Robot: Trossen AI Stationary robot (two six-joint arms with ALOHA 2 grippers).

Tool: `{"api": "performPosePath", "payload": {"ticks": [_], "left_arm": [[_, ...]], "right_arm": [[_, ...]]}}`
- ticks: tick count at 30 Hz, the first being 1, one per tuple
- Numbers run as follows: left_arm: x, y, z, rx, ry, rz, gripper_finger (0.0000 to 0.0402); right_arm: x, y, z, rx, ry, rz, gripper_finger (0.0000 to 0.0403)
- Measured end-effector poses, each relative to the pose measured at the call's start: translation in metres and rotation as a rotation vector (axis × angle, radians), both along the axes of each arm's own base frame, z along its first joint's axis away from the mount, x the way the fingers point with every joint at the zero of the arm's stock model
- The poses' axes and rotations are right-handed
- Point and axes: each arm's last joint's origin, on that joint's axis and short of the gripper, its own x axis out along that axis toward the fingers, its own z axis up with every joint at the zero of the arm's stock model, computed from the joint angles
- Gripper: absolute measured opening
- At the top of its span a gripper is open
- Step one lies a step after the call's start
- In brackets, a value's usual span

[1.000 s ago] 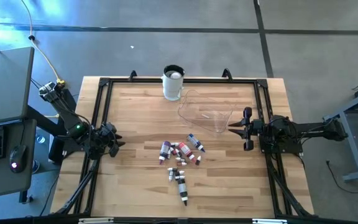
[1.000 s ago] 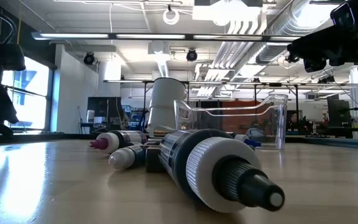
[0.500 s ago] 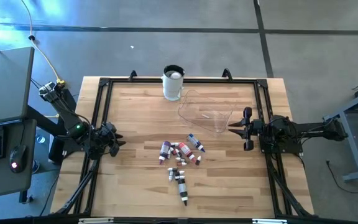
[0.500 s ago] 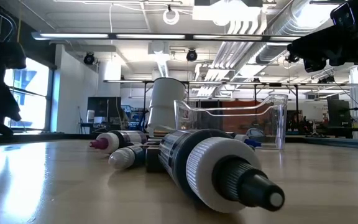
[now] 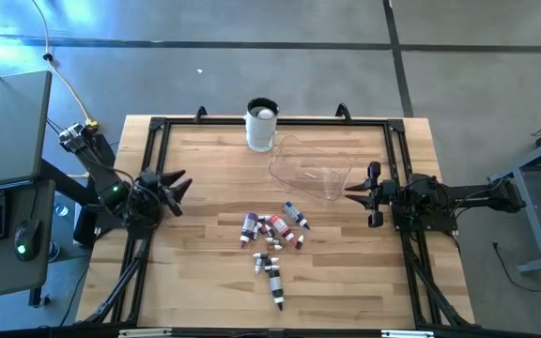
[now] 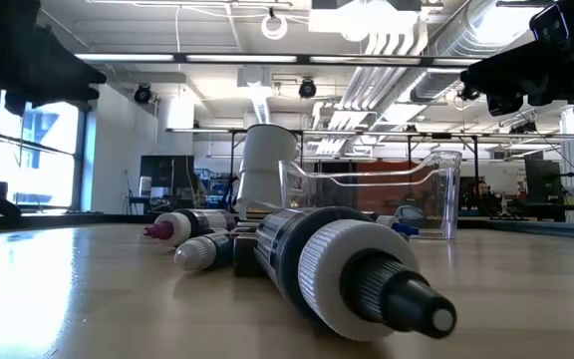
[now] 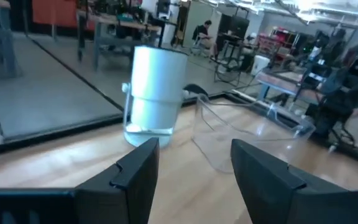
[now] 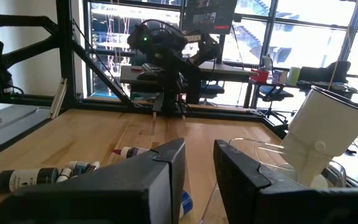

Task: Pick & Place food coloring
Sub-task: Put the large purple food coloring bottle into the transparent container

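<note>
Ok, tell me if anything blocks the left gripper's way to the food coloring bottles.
Nothing visible does. The left gripper, open, sits at the table's left edge; only bare wood lies between it and the food coloring bottles.

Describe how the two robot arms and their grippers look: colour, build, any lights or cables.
Both arms are dark, nearly black, jointed metal. The left gripper ends in two dark pointed fingers with flat angular faces; a small green light glows on its arm. The right gripper has two similar blocky dark fingers. A white cable runs behind the left arm's base.
</note>
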Motion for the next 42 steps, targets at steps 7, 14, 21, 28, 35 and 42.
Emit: {"api": "performPosePath", "payload": {"ticks": [7,14,21,28,35,42], "left_arm": [[0.009,-0.01,0.015,-0.016,0.013,-0.066,0.0199],[0.027,-0.032,0.046,0.128,0.04,-0.213,0.0199],[0.048,-0.058,0.039,0.319,0.147,-0.354,0.0199],[0.057,-0.066,0.024,0.38,0.23,-0.316,0.0199],[0.061,-0.071,0.014,0.398,0.268,-0.322,0.0199],[0.064,-0.076,0.008,0.323,0.248,-0.41,0.0199]], "right_arm": [[0.0,0.0,0.0,0.0,-0.001,0.0,0.0078],[0.0,0.0,0.0,0.0,0.0,0.0,0.0078],[0.0,0.0,0.0,0.0,0.0,0.0,0.0078],[0.0,0.0,0.002,-0.026,-0.023,-0.018,0.0078],[0.0,0.002,0.004,0.131,-0.046,0.084,0.0078],[-0.001,0.001,0.007,0.044,-0.076,0.045,0.0078]]}}
